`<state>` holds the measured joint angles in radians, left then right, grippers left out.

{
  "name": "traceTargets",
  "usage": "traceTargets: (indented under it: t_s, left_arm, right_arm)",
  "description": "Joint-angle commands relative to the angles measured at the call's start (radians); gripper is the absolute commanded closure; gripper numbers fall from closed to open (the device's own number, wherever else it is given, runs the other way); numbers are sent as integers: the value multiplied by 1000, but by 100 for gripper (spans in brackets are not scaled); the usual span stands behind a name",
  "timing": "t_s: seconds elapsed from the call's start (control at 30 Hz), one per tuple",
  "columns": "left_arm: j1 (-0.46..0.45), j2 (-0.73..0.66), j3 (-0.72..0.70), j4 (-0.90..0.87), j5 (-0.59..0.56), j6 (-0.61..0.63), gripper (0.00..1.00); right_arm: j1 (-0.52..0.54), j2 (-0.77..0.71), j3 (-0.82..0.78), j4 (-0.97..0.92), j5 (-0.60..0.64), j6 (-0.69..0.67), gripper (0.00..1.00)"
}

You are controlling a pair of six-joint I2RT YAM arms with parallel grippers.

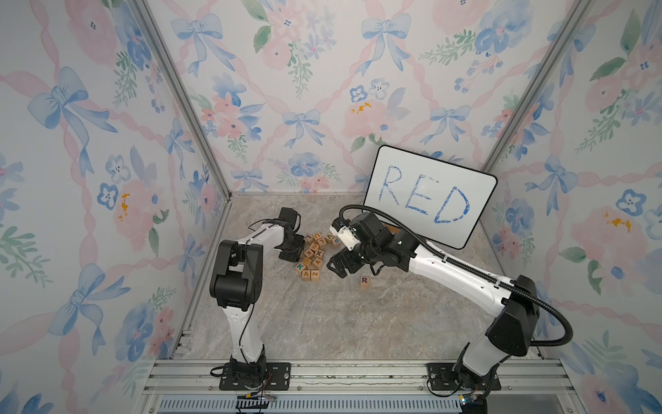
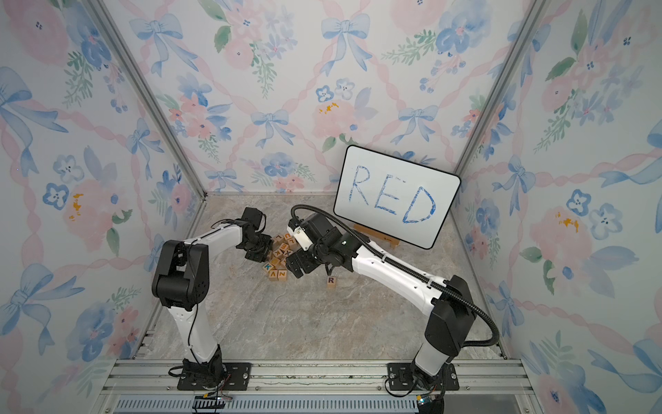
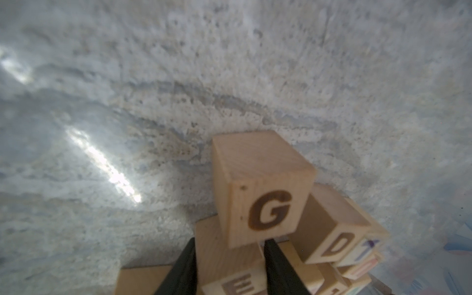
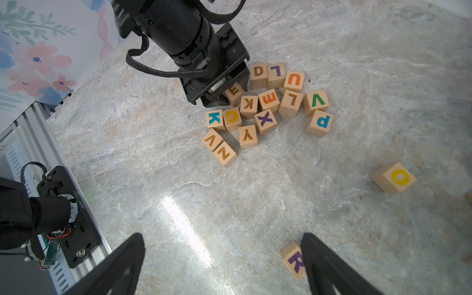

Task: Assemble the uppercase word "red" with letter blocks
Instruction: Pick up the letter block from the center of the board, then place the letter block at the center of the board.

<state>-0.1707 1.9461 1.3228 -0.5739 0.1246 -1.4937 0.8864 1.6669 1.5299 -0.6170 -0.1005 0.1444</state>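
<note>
The left end effector [image 3: 229,241] stands narrow. Its two black fingers [image 3: 184,268] are closing in on opposite sides of the E block [image 3: 238,286] at the nine o'clock edge of the block pile [image 1: 313,254] in a top view. Just past the fingertips stands a G block [image 3: 265,194], and a D block [image 3: 337,245] lies just beside that, so the D the word needs is close at hand. The E block looks light, stiff and smooth, a plain wooden cube with flat parallel faces. I judge it is best held across two opposite side faces near mid-height, so the letter stays up. Its crowded neighbours could drag or tip as it lifts. The right end effector [image 4: 222,237] gapes wide and empty above the table [image 1: 322,322], between the pile and the R block [image 1: 364,280] in the top views. That block rests alone on the table at four o'clock from the pile, apart from it and near one right finger. A white board [image 1: 430,197] reading RED leans at two o'clock.
</note>
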Motion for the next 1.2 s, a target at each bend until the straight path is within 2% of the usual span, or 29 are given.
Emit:
traceTargets:
  t_s: [0.0,0.2,0.3,0.4,0.77,0.93,1.17]
  left_arm:
    - [-6,9,6,-27,-22,26,67]
    - [-9,-12,-15,-30,-34,89,70]
    - [-15,-17,-11,-32,-34,150,76]
    - [-16,-19,-1,-46,-21,214,76]
    - [-18,-10,186,-276,-169,485,76]
    - [-35,-10,253,-343,-220,571,76]
    - [-87,5,350,-422,-276,644,76]
  right_arm:
    - [9,4,26,-16,11,-15,3]
    - [6,3,29,-16,11,-16,3]
    - [5,4,30,-17,10,-16,3]
    - [3,4,32,-17,8,-17,3]
    - [-16,0,23,-4,0,-17,3]
    - [-34,-7,3,6,-6,-17,3]
    - [-74,-89,-66,20,-10,-19,3]
